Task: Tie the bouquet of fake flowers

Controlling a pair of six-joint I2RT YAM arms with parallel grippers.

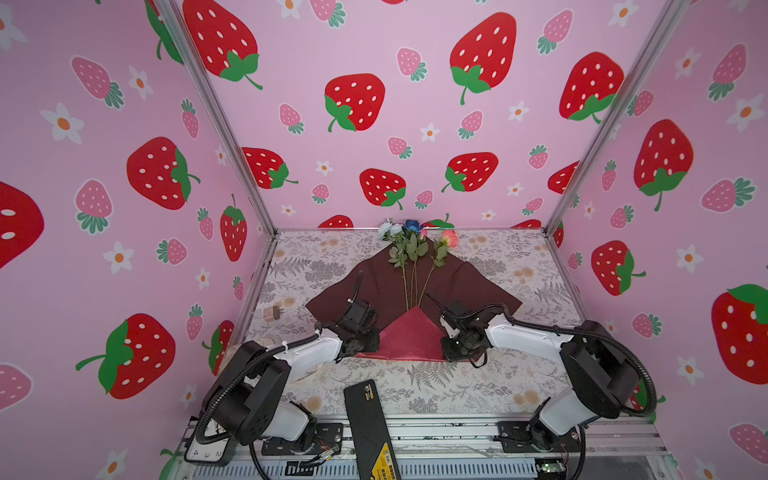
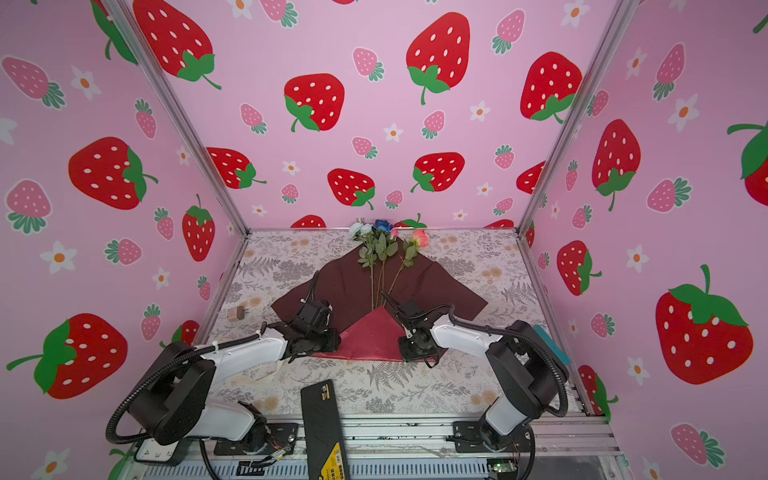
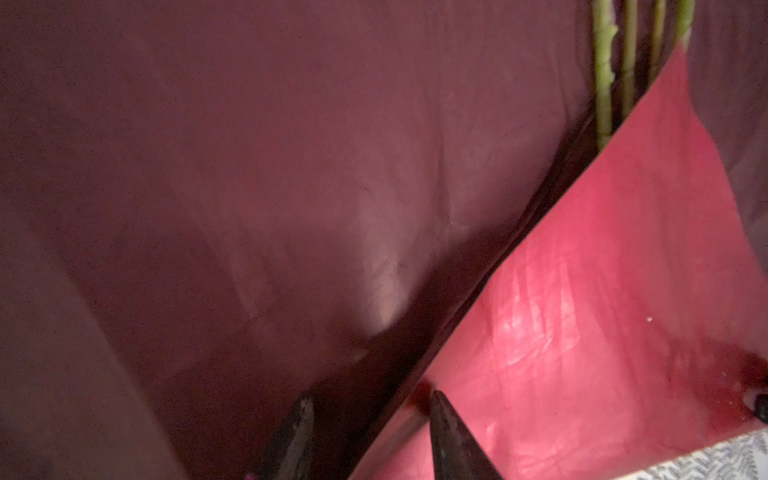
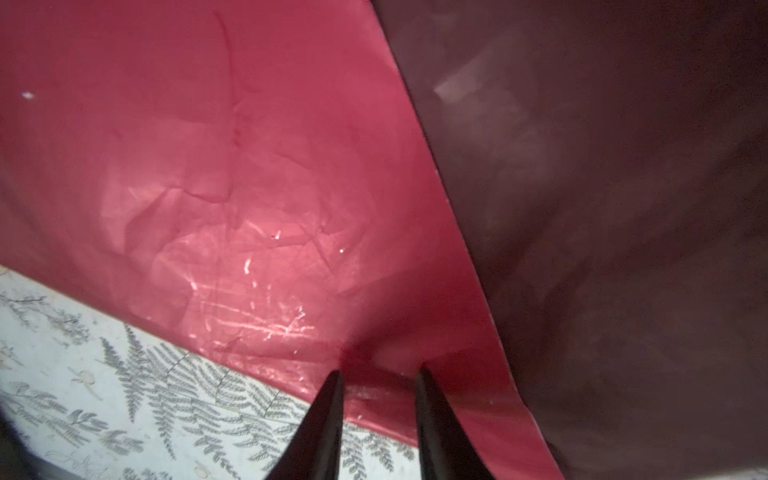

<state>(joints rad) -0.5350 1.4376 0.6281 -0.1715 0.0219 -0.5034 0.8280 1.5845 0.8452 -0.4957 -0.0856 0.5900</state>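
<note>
Bouquet of fake flowers (image 1: 411, 257) laid on wrapping paper (image 1: 469, 282), stems tucked under its flap (image 1: 411, 336). Wrapping not yet in hand. Left end effector (image 3: 370, 399) and right end effector (image 4: 379, 372) partly spread over flap corners; pinch required next.

The flowers (image 1: 410, 248) have green stems and leaves, with pale blue-white, dark blue and pink-coral blooms. The wrapping paper (image 1: 374, 286) is dark maroon on its upper face, and its folded-over corner shows a glossy, brighter red. The tablecloth (image 1: 457, 386) is cream, printed with grey ferns and tan blossoms. The walls (image 1: 374, 50) are pink, patterned with red and pink strawberries and white flowers.
</note>
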